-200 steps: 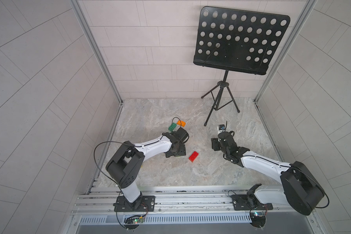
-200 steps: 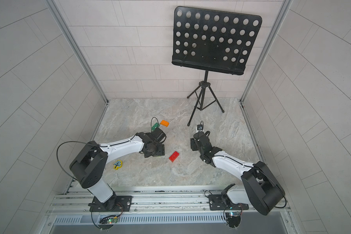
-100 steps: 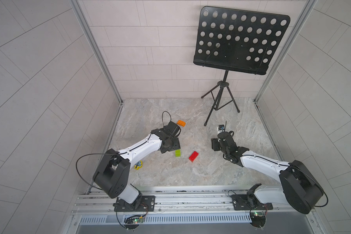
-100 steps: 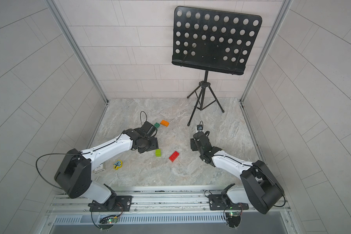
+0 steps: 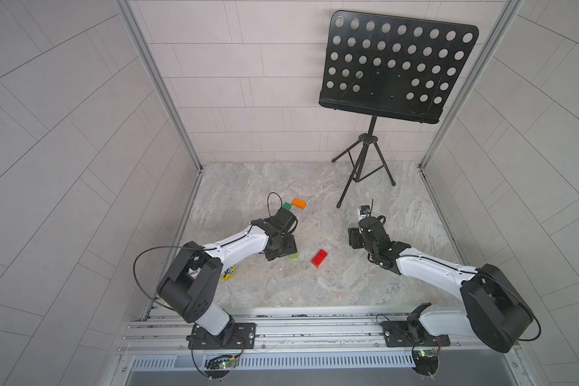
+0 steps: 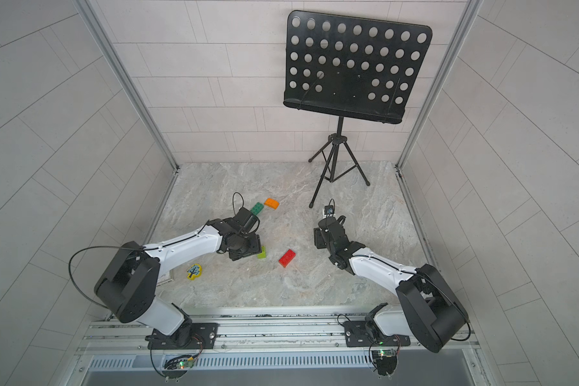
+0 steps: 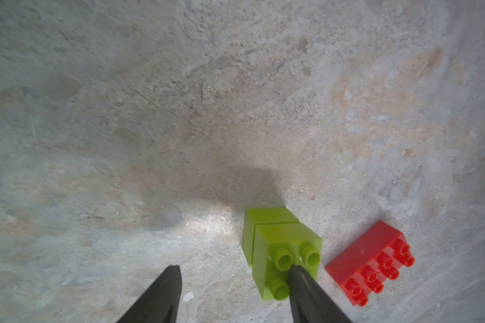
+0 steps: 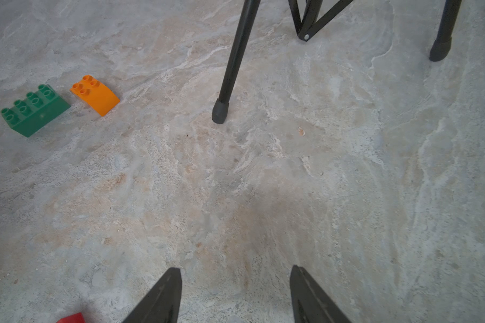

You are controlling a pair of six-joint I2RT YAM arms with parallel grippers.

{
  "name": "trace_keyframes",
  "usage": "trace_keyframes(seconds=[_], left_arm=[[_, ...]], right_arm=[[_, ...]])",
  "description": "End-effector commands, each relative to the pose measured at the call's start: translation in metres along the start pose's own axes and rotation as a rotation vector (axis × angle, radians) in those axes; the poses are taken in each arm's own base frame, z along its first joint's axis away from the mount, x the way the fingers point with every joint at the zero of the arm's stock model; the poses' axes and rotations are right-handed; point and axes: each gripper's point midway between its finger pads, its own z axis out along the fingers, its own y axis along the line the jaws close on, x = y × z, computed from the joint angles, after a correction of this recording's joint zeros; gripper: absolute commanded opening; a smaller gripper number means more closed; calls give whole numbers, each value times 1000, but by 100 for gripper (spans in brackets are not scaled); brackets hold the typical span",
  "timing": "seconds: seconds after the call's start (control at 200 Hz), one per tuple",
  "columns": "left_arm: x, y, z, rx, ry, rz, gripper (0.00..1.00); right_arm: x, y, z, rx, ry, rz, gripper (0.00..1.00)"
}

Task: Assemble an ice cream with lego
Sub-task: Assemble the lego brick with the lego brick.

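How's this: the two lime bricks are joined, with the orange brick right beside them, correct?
No. The brick right beside the joined lime bricks is the red brick, not the orange brick, as the left wrist view shows. The orange one lies farther off, next to the green brick, in the right wrist view.

- Floor (image 5: 281, 187): matte stone-look slab, mottled grey-beige, pale veins, a few rusty patches.
- Back wall (image 5: 248, 100), left side wall (image 5: 64, 133), right side wall (image 5: 532, 167): pale grey rectangular tiles, thin joints.
- Aluminium corner posts (image 5: 157, 83) run up both back corners.
- Black music stand (image 5: 386, 83): perforated desk, tilted, on a tripod (image 5: 365, 160), back right near the back wall.
- Light: soft, even, faint shadows. One glare patch (image 7: 207, 223) on the floor in the left wrist view.
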Motion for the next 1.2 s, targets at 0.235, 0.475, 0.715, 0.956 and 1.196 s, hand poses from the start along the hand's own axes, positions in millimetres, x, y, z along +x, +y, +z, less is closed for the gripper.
trace_keyframes(seconds=[0.235, 0.475, 0.715, 0.956, 1.196], left_arm=[[14, 27, 15, -70, 40, -51, 64], [11, 22, 17, -52, 62, -73, 67], [6, 16, 17, -30, 82, -79, 70], [-6, 11, -3, -18, 27, -48, 76], [-19, -3, -27, 25, -32, -4, 89]], right_arm=[[-4, -1, 1, 11, 1, 7, 66], [-4, -2, 1, 11, 0, 7, 66], [-5, -4, 0, 20, -3, 12, 66], [-10, -16, -7, 67, -43, 39, 66], [-11, -35, -9, 148, -48, 94, 67]])
